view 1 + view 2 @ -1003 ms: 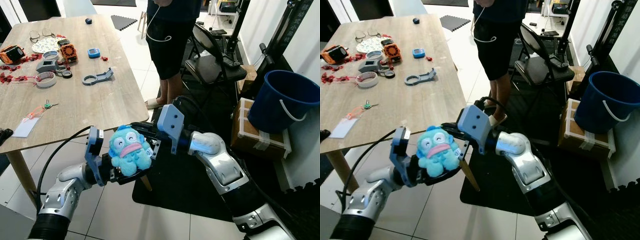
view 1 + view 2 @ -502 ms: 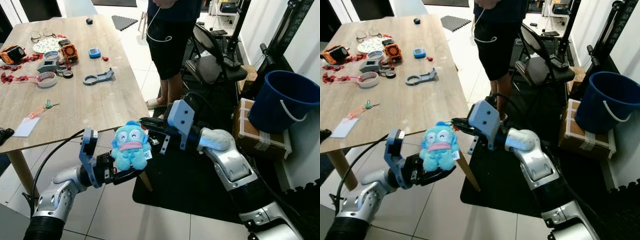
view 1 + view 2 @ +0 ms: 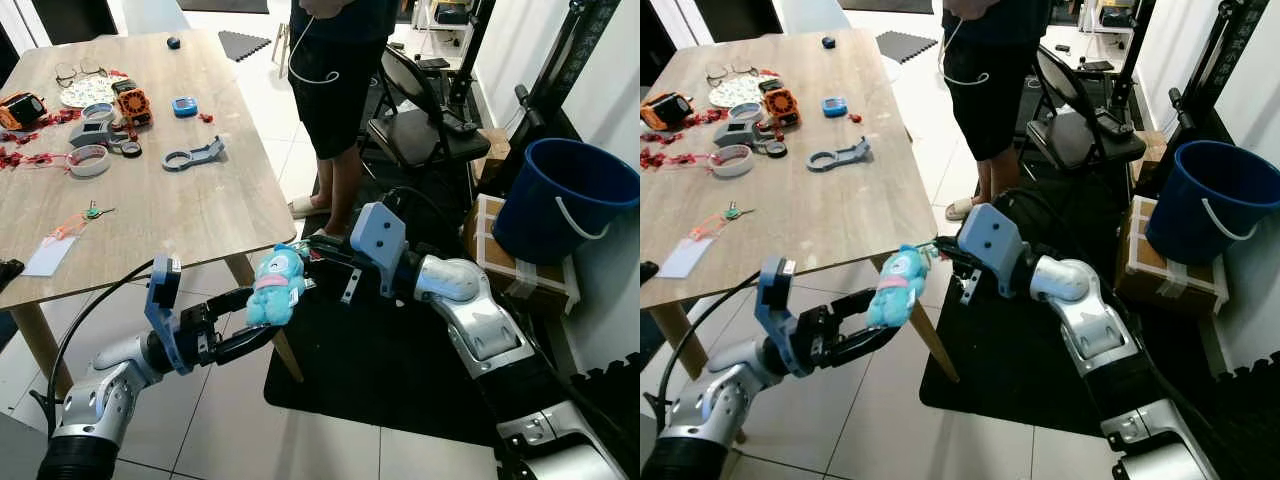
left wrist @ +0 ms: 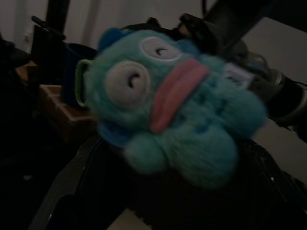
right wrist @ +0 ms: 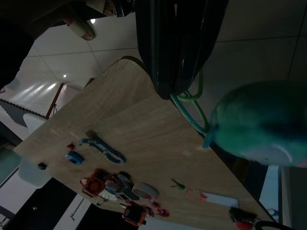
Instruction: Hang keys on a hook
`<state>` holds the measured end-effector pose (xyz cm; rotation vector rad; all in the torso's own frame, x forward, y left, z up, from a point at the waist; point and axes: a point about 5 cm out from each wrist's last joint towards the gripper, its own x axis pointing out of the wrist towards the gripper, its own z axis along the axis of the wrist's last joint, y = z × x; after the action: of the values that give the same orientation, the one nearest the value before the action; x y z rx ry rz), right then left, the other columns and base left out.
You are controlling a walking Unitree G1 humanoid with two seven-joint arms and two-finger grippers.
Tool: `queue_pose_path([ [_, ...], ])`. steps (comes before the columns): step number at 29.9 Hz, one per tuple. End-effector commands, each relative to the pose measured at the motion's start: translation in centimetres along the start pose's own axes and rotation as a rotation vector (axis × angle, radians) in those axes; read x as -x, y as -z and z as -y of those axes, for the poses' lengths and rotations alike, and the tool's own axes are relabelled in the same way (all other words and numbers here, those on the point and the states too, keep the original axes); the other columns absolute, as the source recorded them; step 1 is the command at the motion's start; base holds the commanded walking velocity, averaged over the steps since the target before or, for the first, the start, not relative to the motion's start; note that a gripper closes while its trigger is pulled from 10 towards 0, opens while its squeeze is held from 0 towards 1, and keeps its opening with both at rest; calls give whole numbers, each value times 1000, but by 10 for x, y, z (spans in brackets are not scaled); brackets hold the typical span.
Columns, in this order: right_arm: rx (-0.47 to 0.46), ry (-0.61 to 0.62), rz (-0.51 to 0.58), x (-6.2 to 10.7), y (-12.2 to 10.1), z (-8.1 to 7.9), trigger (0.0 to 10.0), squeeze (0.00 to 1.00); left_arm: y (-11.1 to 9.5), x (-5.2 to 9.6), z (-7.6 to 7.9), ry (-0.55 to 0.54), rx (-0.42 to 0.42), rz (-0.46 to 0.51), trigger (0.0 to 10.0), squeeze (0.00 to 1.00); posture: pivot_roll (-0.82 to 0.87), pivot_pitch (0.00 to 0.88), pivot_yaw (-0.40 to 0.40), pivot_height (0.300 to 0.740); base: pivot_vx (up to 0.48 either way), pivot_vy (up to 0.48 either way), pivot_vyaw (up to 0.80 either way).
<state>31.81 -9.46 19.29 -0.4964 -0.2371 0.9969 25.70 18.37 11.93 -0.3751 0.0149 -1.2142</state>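
Left eye view, centre frame: my right gripper jaws pinch the green loop of the blue plush keychain; my left gripper jaws are open by its body.

Both eye views are bright and evenly lit by soft indoor light, with only faint shadows on the pale floor tiles under the tabletop. Straight lines bow slightly toward the picture edges, a mild wide-angle distortion. Detail is sharp across most of the scene, and the silver arm shells carry small white glints. The left wrist view is very dim and soft: the blue plush toy looks blurred, probably too close for focus, and its surroundings sink into near black. The right wrist view is also dark, with the gripper fingers silhouetted, while the wood beyond them is moderately lit and reasonably clear.
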Motion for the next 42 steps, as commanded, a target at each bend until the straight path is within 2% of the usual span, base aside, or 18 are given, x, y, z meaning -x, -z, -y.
queue_pose_path([
  [1, 4, 3, 16, 0, -1, -2, 10000, 0, 0, -2, -4, -37, -11, 15, 10000, 0, -60, 42, 46, 740, 0, 0, 0],
  [13, 19, 13, 35, -4, -3, -5, 10000, 0, 2, -18, -10, -109, 1, 98, 10000, 0, -63, 39, 45, 740, 0, 0, 0],
  [17, 15, 6, 40, -7, -4, -8, 10000, 0, -1, -24, -16, -179, 12, 174, 10000, 0, -61, 39, 46, 740, 0, 0, 0],
  [18, 14, 4, 42, -8, -4, -9, 10000, 0, -4, -25, -19, -206, 22, 217, 10000, 0, -60, 40, 46, 740, 0, 0, 0],
  [22, 13, 4, 43, -8, -4, -9, 10000, 0, -6, -27, -19, -200, 35, 233, 10000, 0, -61, 41, 47, 740, 0, 0, 0],
  [26, 18, 10, 27, -7, -1, -9, 10000, 0, -1, -26, -14, -159, 39, 166, 10000, 0, -66, 46, 51, 740, 0, 0, 0],
  [28, 28, 13, 10, -5, 1, -8, 10000, 0, 7, -19, -14, -158, 26, 81, 10000, 0, -66, 46, 51, 740, 0, 0, 0],
  [29, 28, 13, 10, -5, 1, -8, 10000, 0, 7, -19, -14, -158, 26, 81, 10000, 0, -66, 46, 51, 740, 0, 0, 0],
  [30, 40, 21, -18, 0, 5, -5, 10000, 0, 13, -3, -20, -220, 18, 14, 10000, 0, -67, 50, 53, 740, 0, 0, 0],
  [36, 33, 1, -19, 1, 6, -6, 10000, 0, 13, 1, -21, -238, -3, -16, 10000, 0, -61, 53, 54, 740, 0, 0, 0],
  [42, 28, -15, -19, 0, 6, -9, 10000, 0, 18, -3, -20, -236, -19, -55, 10000, 0, -58, 55, 50, 740, 0, 0, 0],
])
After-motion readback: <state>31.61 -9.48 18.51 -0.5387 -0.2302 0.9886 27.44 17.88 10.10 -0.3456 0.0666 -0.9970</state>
